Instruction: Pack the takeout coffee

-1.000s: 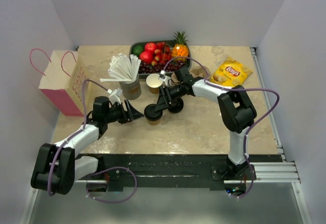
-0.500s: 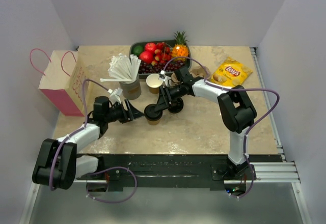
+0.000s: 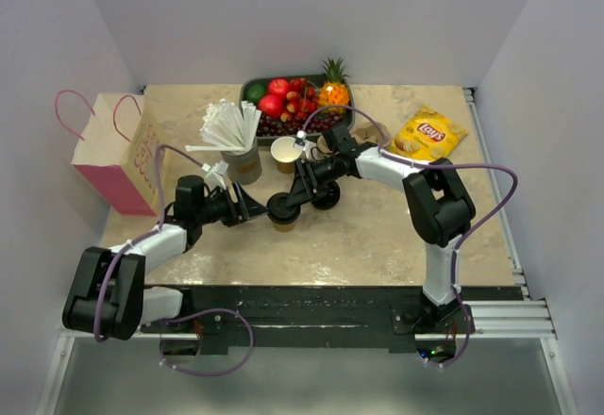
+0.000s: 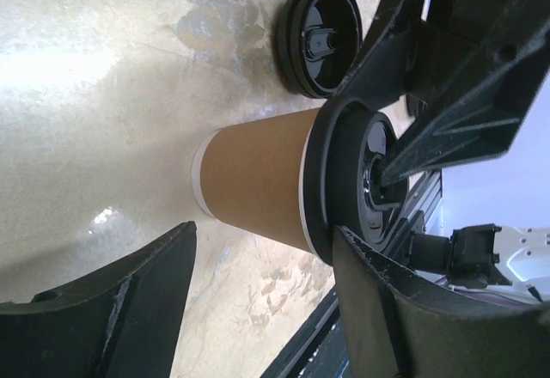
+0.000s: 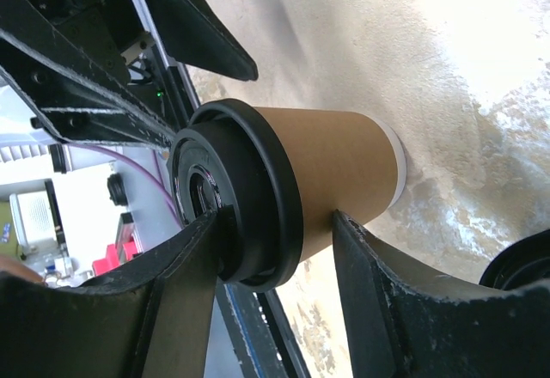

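Now: coffee cup standing between two sets of fingers

The takeout coffee (image 3: 284,210) stands upright on the worktop (image 3: 377,245), near the middle, with its black lid on. The left fingers (image 4: 120,309) are spread wide and hold nothing. Their tips sit just beside the cup, one level with its base and the other by the lid's rim. The right fingers (image 5: 172,309) reach in from the far side, roughly half open. One lies over the lid's top and the other is by the brown wall. Whether they truly pinch the cup I cannot tell. A loose black lid (image 4: 322,39) lies flat on the worktop just to the right of the cup.
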You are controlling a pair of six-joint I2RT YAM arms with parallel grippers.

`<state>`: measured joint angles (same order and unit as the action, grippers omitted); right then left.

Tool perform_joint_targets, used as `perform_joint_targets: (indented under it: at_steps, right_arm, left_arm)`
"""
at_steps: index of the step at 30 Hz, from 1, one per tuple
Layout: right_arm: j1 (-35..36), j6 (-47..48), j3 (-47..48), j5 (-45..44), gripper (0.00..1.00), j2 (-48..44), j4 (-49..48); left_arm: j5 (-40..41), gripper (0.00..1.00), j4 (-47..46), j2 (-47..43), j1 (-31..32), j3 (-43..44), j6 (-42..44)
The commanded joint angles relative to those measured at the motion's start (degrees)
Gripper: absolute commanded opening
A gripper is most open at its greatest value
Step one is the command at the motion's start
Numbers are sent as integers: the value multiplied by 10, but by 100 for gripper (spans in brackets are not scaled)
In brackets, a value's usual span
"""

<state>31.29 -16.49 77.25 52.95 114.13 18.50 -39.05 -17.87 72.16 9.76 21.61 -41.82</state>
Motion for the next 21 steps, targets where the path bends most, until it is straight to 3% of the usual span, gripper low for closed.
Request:
perform_joint_targets:
  at_steps: [1, 7, 13, 21]
  right_arm:
    - [7, 8, 4, -70, 55, 11, 33]
    - [7, 4, 12, -97, 56, 2, 48]
    - [8, 1, 17, -94, 56, 2, 44]
    - [8, -4, 17, -91, 56, 11, 38]
  left_arm:
    - [87, 65, 116, 25, -8, 47, 15]
    - [110, 51, 178, 32, -8, 90, 33]
    - [61, 30, 115, 26, -7, 67, 16]
    - [78, 21, 126, 23, -5, 58, 12]
